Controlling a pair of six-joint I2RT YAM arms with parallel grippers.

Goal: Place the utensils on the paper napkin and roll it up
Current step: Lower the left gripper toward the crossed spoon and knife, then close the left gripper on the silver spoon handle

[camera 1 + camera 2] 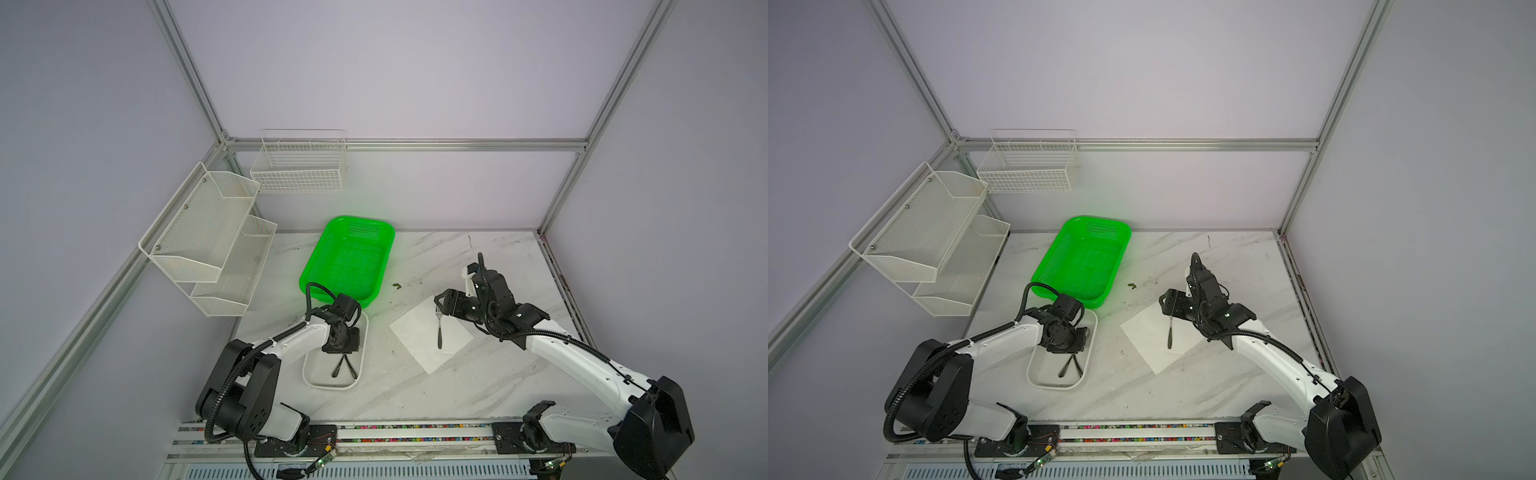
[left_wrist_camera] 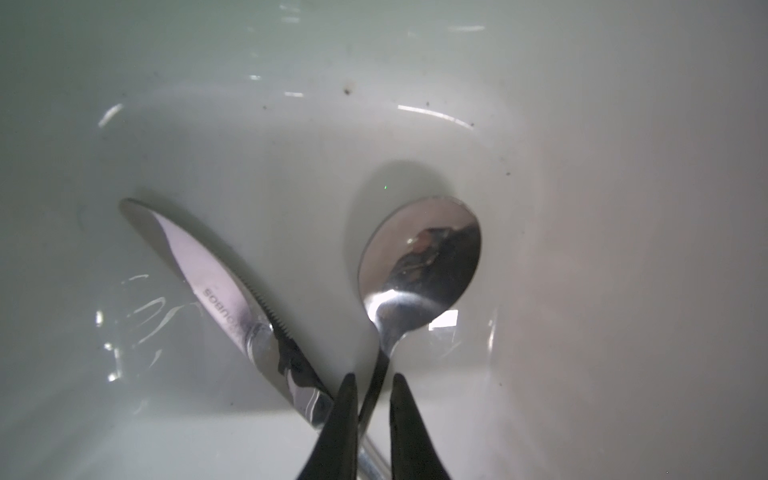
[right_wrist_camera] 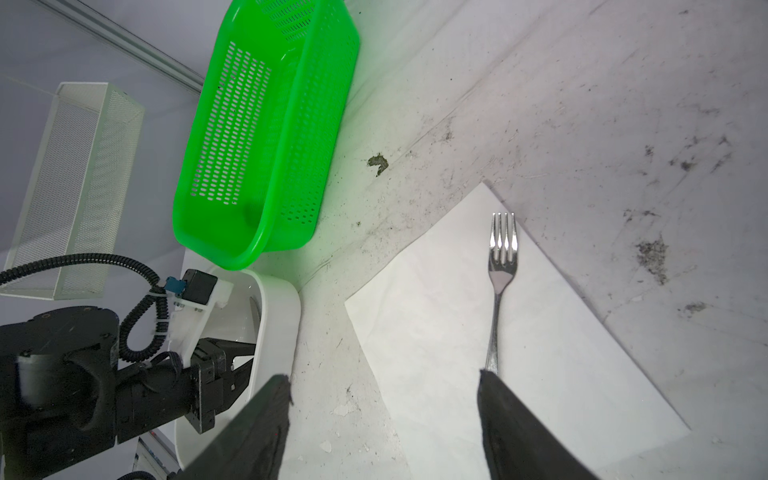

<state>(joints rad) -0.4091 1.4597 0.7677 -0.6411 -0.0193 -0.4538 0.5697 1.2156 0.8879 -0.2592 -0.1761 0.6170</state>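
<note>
Two utensils, spoon and knife, cross in the tray near the counter's left edge. Your left gripper stands open around the spoon's handle, so lifting may drag the knife. Beyond, the fork lies on the paper napkin under your spread right gripper.

Fork lies on napkin, tines toward 12 o'clock; tray, at napkin's 9 o'clock, holds two crossed utensils.

White marble tabletop with dark smudges, green basket at the back, white tray just in front, paper napkin lying flat, small dark scrap.
</note>
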